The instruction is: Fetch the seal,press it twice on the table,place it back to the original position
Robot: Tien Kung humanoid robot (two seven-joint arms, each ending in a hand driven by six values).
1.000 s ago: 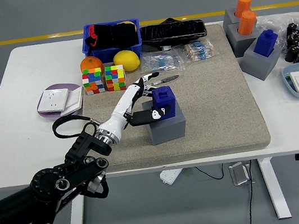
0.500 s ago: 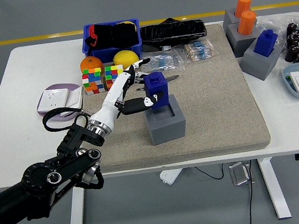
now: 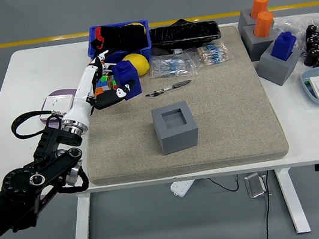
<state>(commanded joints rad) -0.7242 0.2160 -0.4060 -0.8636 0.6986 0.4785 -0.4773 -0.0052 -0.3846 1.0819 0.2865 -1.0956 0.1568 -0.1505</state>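
Lifted clear of the grey holder [image 3: 176,128], the blue seal [image 3: 125,79] has travelled far-left, gripped by the left hand [image 3: 104,89]; a shallow pinch could let it tilt when pressed.

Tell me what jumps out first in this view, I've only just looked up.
The robot's left hand grips a blue block-shaped seal, raised over the beige mat's far-left corner, in front of the colourful puzzle cubes and yellow fruit. At mid-mat the grey square holder stands with its socket empty. Two orange cylinder seals stand out at the table's far right.
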